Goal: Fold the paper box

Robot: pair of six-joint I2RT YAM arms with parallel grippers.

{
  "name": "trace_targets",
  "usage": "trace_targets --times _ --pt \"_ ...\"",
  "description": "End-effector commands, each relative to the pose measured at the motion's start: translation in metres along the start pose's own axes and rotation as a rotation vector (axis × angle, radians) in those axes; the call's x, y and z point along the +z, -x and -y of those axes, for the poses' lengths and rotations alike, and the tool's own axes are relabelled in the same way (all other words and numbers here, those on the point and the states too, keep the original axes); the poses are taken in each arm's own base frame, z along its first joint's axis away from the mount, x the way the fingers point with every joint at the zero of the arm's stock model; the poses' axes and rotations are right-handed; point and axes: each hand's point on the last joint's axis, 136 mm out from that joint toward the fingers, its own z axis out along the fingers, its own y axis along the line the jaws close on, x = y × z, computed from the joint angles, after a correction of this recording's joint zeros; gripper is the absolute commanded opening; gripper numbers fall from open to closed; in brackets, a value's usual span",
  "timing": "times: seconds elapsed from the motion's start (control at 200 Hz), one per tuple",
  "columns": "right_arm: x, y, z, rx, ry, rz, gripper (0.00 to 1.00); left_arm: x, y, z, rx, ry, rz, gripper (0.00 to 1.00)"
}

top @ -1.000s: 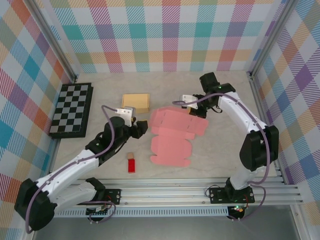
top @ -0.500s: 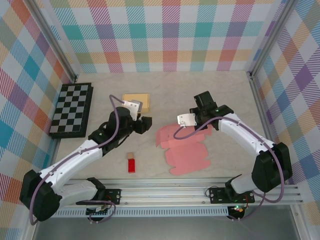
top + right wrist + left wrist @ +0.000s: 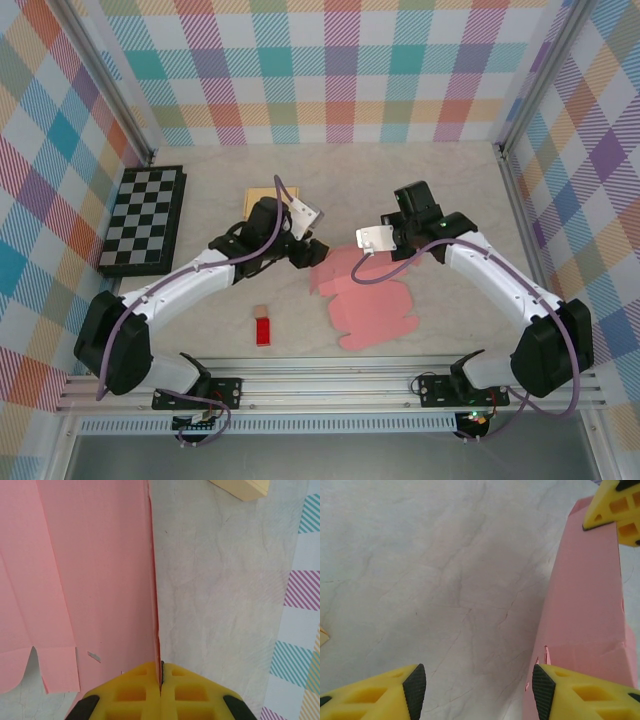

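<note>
The pink paper box (image 3: 372, 305) lies unfolded on the table in front of both arms. My right gripper (image 3: 362, 258) is shut on its far edge. In the right wrist view its jaws (image 3: 161, 667) are closed on the thin edge of a flap (image 3: 100, 570) that stands up from the table. My left gripper (image 3: 315, 256) is at the sheet's left far corner and is open. In the left wrist view its gap (image 3: 478, 690) holds bare table, with the pink sheet (image 3: 585, 615) against the right finger (image 3: 543, 690). The right gripper's yellow finger (image 3: 615, 507) shows at the top right.
A chessboard (image 3: 145, 220) lies at the far left. A tan flat box (image 3: 262, 197) sits behind the left arm and shows in the right wrist view (image 3: 245, 487). A small red block (image 3: 263, 331) with a wooden cube (image 3: 260, 311) lies near the front rail.
The right gripper dragged the pink sheet toward the front and right, then held still. The left gripper swung right to the sheet's left far corner.
</note>
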Motion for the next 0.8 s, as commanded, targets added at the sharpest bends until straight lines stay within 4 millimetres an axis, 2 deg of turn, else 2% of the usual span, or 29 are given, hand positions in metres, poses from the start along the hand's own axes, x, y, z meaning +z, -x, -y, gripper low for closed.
trace_targets --times 0.0,0.145,0.315,0.54,0.61,0.8 --pt "-0.011 0.009 0.001 -0.008 0.002 0.045 0.0 -0.004 0.013 0.026 0.058 -0.099 0.018 0.6" --pt "-0.012 0.008 0.001 -0.006 0.002 0.04 0.0 -0.004 0.007 0.046 0.1 -0.173 -0.004 0.61" --pt "-0.015 0.012 0.002 -0.005 0.0 0.056 0.0 0.002 0.001 0.052 0.132 -0.188 -0.04 0.61" --pt "-0.021 0.019 -0.001 0.008 0.003 0.1 0.0 0.009 0.017 0.053 0.141 -0.198 -0.003 0.59" --pt "-0.024 0.022 -0.001 0.012 -0.001 0.117 0.0 0.013 0.02 0.055 0.141 -0.209 -0.001 0.53" --pt "-0.025 0.025 -0.006 0.014 0.013 0.135 0.0 0.016 0.029 0.066 0.156 -0.249 0.02 0.25"
